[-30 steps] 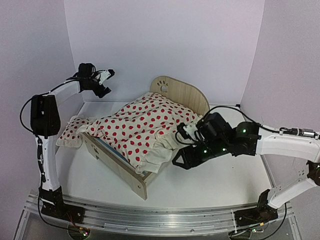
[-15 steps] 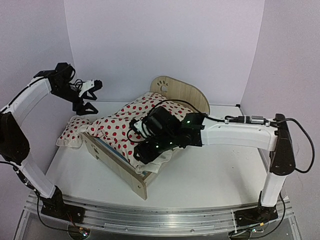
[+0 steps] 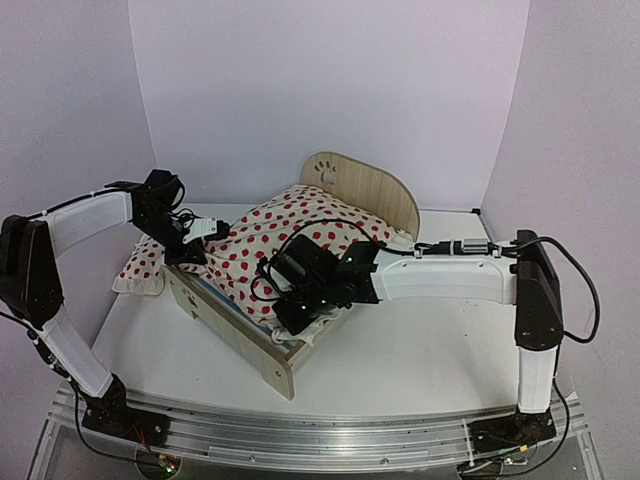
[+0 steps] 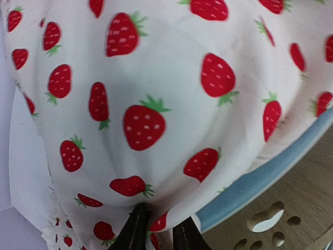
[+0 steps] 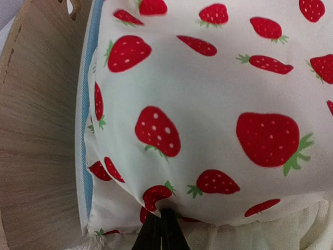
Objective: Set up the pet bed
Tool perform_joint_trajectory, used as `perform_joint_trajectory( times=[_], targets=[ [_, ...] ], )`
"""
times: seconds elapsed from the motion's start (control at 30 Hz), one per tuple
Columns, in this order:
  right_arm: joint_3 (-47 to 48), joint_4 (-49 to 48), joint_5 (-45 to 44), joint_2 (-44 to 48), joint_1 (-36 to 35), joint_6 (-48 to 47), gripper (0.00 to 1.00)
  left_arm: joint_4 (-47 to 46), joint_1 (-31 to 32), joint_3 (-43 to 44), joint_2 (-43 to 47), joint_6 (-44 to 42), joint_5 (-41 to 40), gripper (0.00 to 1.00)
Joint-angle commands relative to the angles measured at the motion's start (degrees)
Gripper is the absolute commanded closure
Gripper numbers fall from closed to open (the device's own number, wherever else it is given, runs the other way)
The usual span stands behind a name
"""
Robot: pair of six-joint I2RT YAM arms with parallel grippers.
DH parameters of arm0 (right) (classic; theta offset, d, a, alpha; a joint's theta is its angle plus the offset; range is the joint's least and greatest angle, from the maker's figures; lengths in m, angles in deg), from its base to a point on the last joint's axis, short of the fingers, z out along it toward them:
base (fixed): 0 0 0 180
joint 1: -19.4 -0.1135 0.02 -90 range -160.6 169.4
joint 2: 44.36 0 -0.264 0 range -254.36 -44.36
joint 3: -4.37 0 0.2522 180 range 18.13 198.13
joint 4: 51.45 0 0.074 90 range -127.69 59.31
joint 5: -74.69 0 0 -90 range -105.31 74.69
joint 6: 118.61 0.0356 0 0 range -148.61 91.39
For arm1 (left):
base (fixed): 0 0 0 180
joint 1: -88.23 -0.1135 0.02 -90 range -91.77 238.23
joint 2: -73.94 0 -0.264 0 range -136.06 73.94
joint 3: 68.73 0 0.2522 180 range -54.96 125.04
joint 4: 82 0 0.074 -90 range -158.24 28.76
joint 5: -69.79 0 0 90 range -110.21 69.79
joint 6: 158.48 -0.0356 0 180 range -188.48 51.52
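The pet bed [image 3: 365, 187], a light-wood frame with a rounded headboard, stands slantwise mid-table. A white blanket with red strawberries [image 3: 285, 238] covers it. My left gripper [image 3: 200, 238] is at the blanket's left corner by the footboard [image 3: 232, 332]. In the left wrist view its gripper [image 4: 160, 235] pinches a fold of blanket [image 4: 156, 104], beside the blue mattress edge [image 4: 270, 182]. My right gripper [image 3: 300, 314] is at the blanket's near right corner. Its fingers [image 5: 161, 232] are pressed together on the blanket's hem [image 5: 218, 114], with the mattress edge [image 5: 86, 130] to the left.
A small strawberry-print pillow [image 3: 140, 266] lies on the table left of the bed, under the left arm. The right arm stretches across the bed's right side from its base at the near right. White walls close in the table at the back and sides.
My left arm dropped from above the pillow onto the blanket's left corner and closed. The right gripper slid slightly toward the footboard and closed on the blanket.
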Motion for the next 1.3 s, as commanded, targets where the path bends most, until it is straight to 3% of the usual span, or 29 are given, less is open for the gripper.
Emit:
perform_joint_trajectory(
  times=[0.0, 0.27, 0.43, 0.57, 0.67, 0.77, 0.9, 1.03, 1.17, 1.27],
  targets=[
    [-2.0, 0.2, 0.7, 4.5, 0.1, 0.2, 1.00, -3.1, -0.3, 0.9, 1.7, -1.4, -4.6, 0.97],
    [-7.6, 0.0, 13.7, 14.2, 0.2, 1.3, 1.00, 6.9, -3.1, 3.6, 4.1, -9.4, -1.4, 1.00],
    [-10.5, -0.6, 17.4, 14.0, 0.2, 3.5, 1.00, 10.0, -3.3, 2.4, 4.7, -12.7, -0.1, 1.00],
    [-8.9, -1.9, 18.6, 10.7, 0.2, 4.0, 1.00, 11.2, -2.8, 0.7, 5.2, -14.8, 2.3, 0.90],
    [-8.1, -1.9, 17.7, 10.8, 0.2, 4.0, 0.78, 10.8, -2.7, 0.5, 5.1, -14.7, 1.4, 0.60],
    [-8.6, -1.9, 16.1, 13.6, 0.6, 3.9, 0.59, 10.6, -2.7, 1.4, 5.7, -14.4, 0.8, 0.43],
    [-9.0, -1.8, 13.2, 21.2, 4.5, 5.1, 0.46, 13.1, -2.7, 5.2, 6.7, -13.3, 6.0, 0.39],
    [-11.0, -0.7, 6.0, 28.8, 13.6, 8.5, 0.35, 17.0, 0.0, 7.5, 8.8, -11.3, 12.0, 0.38],
    [-13.8, 2.0, -4.0, 32.6, 24.8, 8.4, 0.27, 19.1, 6.2, 3.7, 12.2, -8.6, 13.0, 0.42],
    [-12.9, 2.2, -2.4, 31.2, 32.8, 4.5, 0.25, 19.4, 8.5, -0.9, 14.8, -9.3, 13.0, 0.47]
  ],
)
